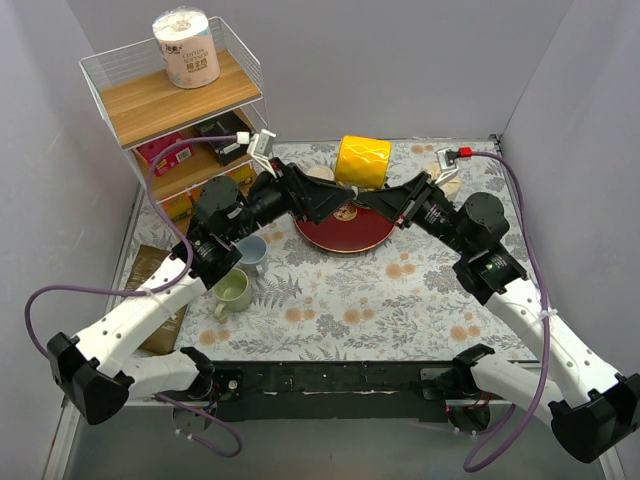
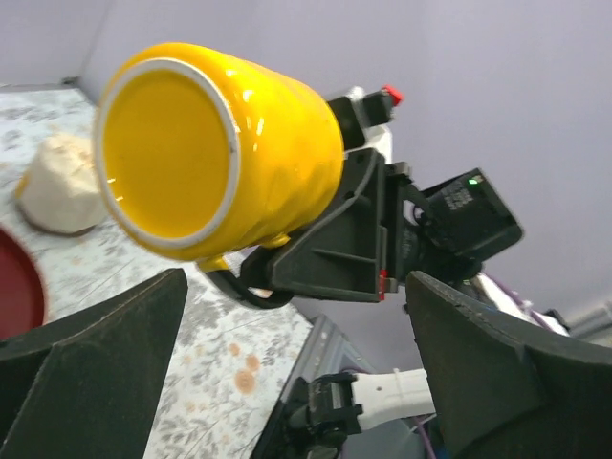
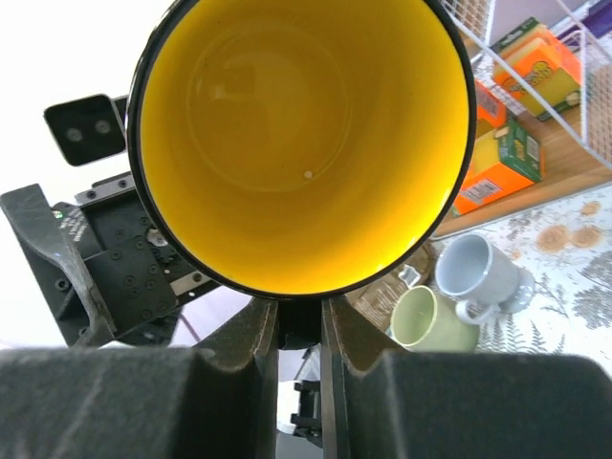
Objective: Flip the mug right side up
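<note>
The yellow mug [image 1: 362,160] hangs in the air on its side above the far edge of the red plate [image 1: 345,232]. My right gripper [image 1: 378,198] is shut on its dark handle. In the right wrist view the open mouth [image 3: 299,134] faces the camera, with the right gripper [image 3: 299,320] clamped on the handle just below the rim. In the left wrist view the mug's white-ringed base [image 2: 167,158] faces the camera. My left gripper [image 2: 292,292] is wide open and empty, just short of the mug, touching nothing. It also shows in the top view [image 1: 335,205].
A pale green mug [image 1: 233,291] and a grey-blue mug [image 1: 250,250] stand upright at the left. A wire shelf [image 1: 170,100] holding a toilet roll [image 1: 187,47] and boxes is at the back left. A cream lump [image 2: 59,182] lies to the right of the plate. A brown packet [image 1: 150,275] lies at the left edge.
</note>
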`<state>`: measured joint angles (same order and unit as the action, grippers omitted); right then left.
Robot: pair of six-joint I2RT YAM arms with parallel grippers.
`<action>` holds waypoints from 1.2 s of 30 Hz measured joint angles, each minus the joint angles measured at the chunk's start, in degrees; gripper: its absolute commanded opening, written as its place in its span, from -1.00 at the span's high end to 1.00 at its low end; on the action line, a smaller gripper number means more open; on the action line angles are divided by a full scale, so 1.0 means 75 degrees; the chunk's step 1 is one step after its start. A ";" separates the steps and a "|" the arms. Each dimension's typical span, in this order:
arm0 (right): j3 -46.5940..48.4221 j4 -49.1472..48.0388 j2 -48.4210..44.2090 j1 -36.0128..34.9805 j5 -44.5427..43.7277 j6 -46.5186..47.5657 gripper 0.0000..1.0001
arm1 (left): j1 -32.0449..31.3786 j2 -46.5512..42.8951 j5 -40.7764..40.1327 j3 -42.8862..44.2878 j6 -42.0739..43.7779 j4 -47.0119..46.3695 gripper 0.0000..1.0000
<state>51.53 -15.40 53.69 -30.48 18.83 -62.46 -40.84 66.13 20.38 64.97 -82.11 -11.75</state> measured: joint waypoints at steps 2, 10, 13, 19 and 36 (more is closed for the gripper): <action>0.0000 0.0268 0.0000 0.0000 -0.0096 0.0189 0.97 | 0.0000 -0.0187 -0.0466 0.0009 0.0245 0.0522 -0.96; 0.0003 0.1853 0.0096 -0.0420 -0.0924 0.1431 0.97 | -0.0003 -0.0871 -0.3319 0.0286 0.1023 0.3002 -0.96; 0.0096 0.2486 0.0408 -0.1311 -0.1766 0.2063 0.97 | 0.0000 -0.1037 -0.4194 0.0577 0.1265 0.3599 -0.96; 0.0373 0.3404 0.1708 -0.3485 -0.3518 0.2751 0.97 | 0.0000 -0.1239 -0.5059 0.0938 0.1437 0.4202 -0.96; 0.2393 0.4473 0.5770 -0.4724 -0.6129 0.3203 0.97 | 0.0000 -0.1460 -0.5356 0.1361 0.1434 0.6015 -0.96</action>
<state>69.47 18.15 96.97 -65.91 -27.14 -38.44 -40.84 55.18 -19.79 75.18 -71.35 33.36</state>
